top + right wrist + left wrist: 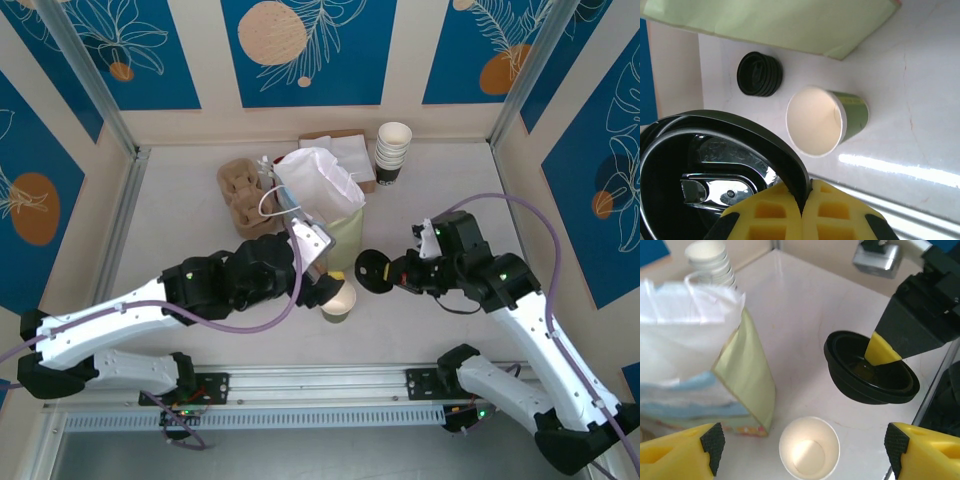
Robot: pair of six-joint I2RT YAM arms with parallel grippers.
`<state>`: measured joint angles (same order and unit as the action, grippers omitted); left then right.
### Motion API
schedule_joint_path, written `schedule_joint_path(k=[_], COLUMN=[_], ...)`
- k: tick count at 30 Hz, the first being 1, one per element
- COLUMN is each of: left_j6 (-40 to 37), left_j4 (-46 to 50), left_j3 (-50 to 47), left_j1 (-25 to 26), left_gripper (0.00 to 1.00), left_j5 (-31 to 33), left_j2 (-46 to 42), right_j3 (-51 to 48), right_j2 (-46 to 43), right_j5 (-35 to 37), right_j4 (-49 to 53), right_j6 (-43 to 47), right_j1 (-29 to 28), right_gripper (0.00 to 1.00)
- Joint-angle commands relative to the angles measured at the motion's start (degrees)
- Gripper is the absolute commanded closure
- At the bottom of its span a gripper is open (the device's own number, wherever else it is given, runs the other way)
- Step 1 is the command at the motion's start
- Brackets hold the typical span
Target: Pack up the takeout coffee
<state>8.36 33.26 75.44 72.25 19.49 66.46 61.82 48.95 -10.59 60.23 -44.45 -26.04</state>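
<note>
My left tool (802, 450) is spread wide, one pad on each side of the takeout coffee cup (809, 446) and both clear of it. The cup stands upright and lidless on the desk (180, 220), just beside the pale green bag (752, 370). My right tool (802, 202) is pinching the rim of the black lid (715, 150), held tilted above the desk near the cup.

Pale, faintly veined table (180, 230). Walls on three sides: blue panels (300, 50) with white leaf outlines and orange discs, beige strips between. Aluminium posts (85, 75) at both far corners, extrusion rail (330, 378) along near edge. Bright glare streak (900, 165) on tabletop.
</note>
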Motion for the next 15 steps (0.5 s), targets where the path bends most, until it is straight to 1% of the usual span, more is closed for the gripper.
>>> schedule_joint_path(k=[1, 3, 5, 8, 10, 13, 15], left_j6=[-15.12, -19.99, -27.03, -34.09, -36.06, -40.37, -42.79], left_j4=[-4.77, -6.06, -9.54, -12.96, -12.79, -8.48, -6.34], left_j3=[0.94, 0.44, -2.33, -5.57, -5.66, -3.89, -3.21], left_j1=[0.61, 0.61, 0.62, 0.61, 0.59, 0.53, 0.61], left_gripper=[0.17, 0.19, 0.21, 0.21, 0.21, 0.22, 0.25], left_j5=[-5.37, -8.2, -12.71, -19.04, -20.85, -22.41, -22.43], left_j2=[0.14, 0.34, -0.32, -1.24, -1.18, 0.17, 0.84], right_j3=[3.22, 4.08, 3.67, 3.09, 3.13, 2.71, 2.4], right_j2=[1.41, 2.57, 3.17, 3.34, 3.32, 3.68, 3.96], right_j5=[-9.86, -11.1, -13.01, -14.24, -14.23, -14.72, -15.67], right_j4=[9.76, 12.14, 13.34, 14.66, 15.5, 16.2, 16.19], right_j6=[4.85, 6.27, 7.26, 7.43, 7.61, 7.84, 7.88], right_j1=[2.77, 3.65, 4.27, 4.42, 4.37, 4.45, 4.5], right_gripper=[1.0, 1.0, 1.0, 1.0, 1.0, 1.0, 1.0])
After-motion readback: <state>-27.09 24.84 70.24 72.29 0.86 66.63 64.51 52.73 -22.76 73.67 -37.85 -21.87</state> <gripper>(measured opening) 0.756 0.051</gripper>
